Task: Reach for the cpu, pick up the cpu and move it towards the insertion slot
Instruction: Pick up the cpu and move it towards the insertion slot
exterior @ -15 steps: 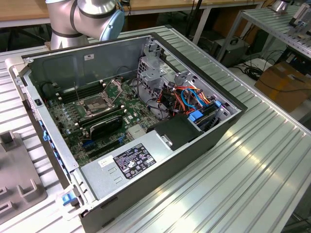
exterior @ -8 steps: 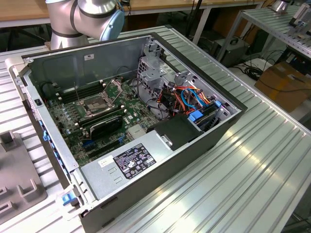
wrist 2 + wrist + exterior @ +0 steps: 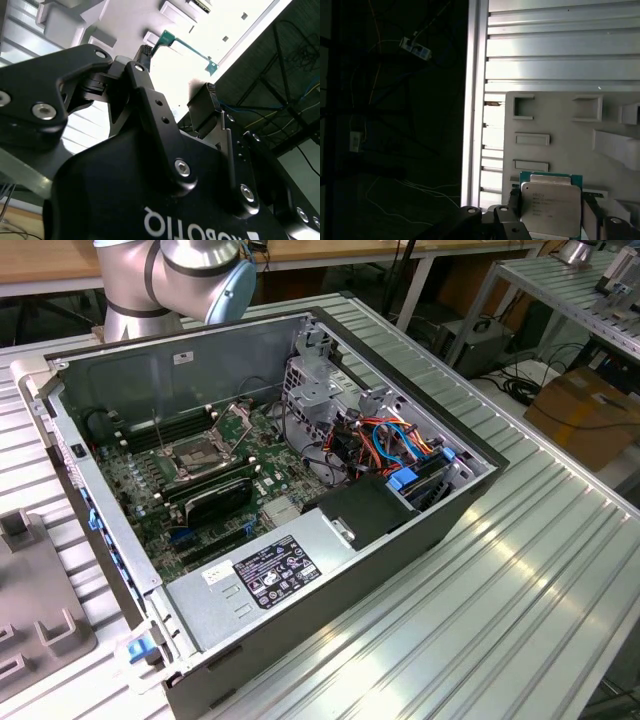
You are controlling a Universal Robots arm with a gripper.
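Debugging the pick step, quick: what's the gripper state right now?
Gripper: closed on the cpu, one finger at each of two opposite edges, above the grey holder.

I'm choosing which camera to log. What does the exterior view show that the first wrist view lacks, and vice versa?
Exterior view: the open dark grey computer case, with the square silver-framed insertion slot on its green motherboard. First wrist view: the flat square silver-grey cpu, a pale grey recessed tray behind it. Both: the ribbed aluminium table.
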